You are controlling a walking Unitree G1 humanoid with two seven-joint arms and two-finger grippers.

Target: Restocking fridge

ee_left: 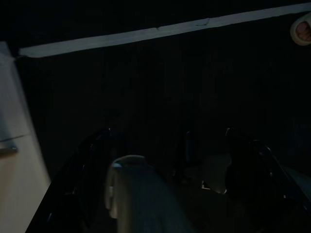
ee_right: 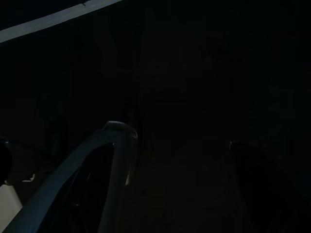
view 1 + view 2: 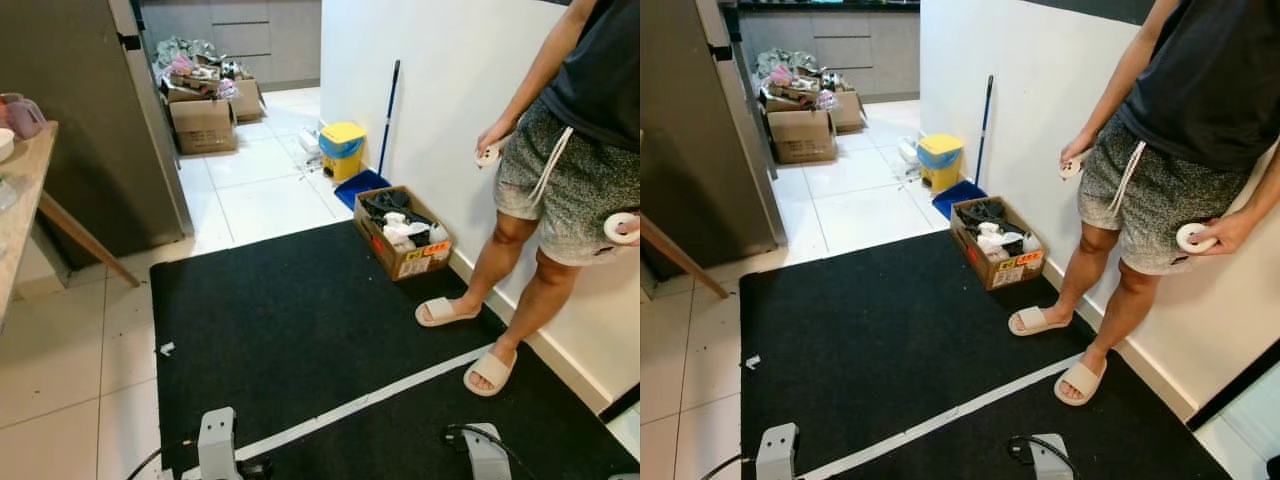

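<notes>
Still short of the fridge

The fridge point(image 3: 90, 130) is seen shut, beyond the black mat point(image 3: 300, 330). Beside the mat, an open cardboard box point(image 3: 402, 232) holds dark and white items, probably stock. Both arms are moving slowly; whether either end effector is parted cannot be told.

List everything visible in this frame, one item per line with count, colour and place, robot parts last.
fridge: one, dark grey, far left, door shut
counter: one, light wood, left edge
black mat: one, with a white tape line, underfoot
open box: one, brown cardboard, holding dark and white items, by the right wall
bin: one, yellow lid on blue, against the wall
dustpan: one, blue, with a long handle leaning on the wall
cluttered boxes: several, brown, far end of the floor
person: one, dark shirt, grey shorts, beige slippers, a white controller in each hand, standing right
robot arms: two, silver, hanging low at bottom edge, left, right
</notes>
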